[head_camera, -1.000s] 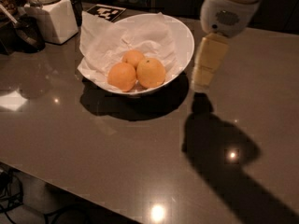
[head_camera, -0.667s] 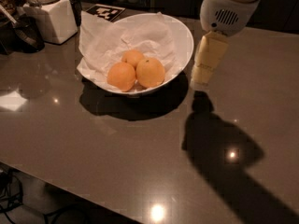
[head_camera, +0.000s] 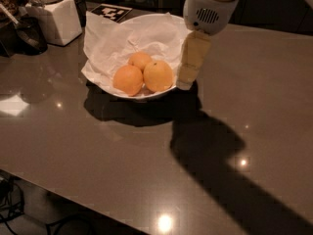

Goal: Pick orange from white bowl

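The white bowl [head_camera: 151, 95] stands at the back middle of the table, lined with crumpled white paper [head_camera: 120, 38]. Three oranges lie in it. The orange [head_camera: 158, 76], the largest and palest with a dark stem dot, is at the front right. A deeper-orange one [head_camera: 128, 80] lies to its left and the smallest [head_camera: 140, 60] behind them. My gripper [head_camera: 188, 70] hangs from the white wrist [head_camera: 210, 6] at the bowl's right rim, just right of the orange, pointing down.
A white square-based jar [head_camera: 54, 16] stands at the back left, with a dark object [head_camera: 27, 33] beside it. A black-and-white marker card [head_camera: 111, 12] lies behind the bowl. The arm's shadow falls across the grey tabletop [head_camera: 234, 155] at the front right.
My gripper has moved left, from beside the bowl to its right rim, close to the largest orange. The oranges and bowl have not moved.
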### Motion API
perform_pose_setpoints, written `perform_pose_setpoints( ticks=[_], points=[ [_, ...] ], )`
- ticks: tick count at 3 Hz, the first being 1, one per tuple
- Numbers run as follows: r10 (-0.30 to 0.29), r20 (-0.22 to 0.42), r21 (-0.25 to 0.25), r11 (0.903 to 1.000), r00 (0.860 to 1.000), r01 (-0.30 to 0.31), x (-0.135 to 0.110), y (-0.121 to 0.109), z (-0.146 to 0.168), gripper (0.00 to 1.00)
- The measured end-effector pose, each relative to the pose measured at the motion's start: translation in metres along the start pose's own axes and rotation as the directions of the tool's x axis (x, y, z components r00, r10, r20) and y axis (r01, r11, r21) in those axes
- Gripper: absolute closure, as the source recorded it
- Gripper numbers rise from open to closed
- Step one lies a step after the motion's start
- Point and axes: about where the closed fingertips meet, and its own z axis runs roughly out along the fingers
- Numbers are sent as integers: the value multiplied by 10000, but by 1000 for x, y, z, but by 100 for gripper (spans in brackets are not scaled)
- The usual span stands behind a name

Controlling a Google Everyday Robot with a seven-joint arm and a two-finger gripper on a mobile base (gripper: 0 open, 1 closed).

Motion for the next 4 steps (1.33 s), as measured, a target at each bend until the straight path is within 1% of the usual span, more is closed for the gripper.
perform_pose_setpoints(
  ticks=[2,3,4],
  points=[
    [-462,-5,-428,9980,9989,461,-39,-10,17,0],
    [-559,35,-691,9960,9984,560,-52,-16,27,0],
    [-706,7,-889,9936,9975,704,-63,-22,38,6]
  ],
)
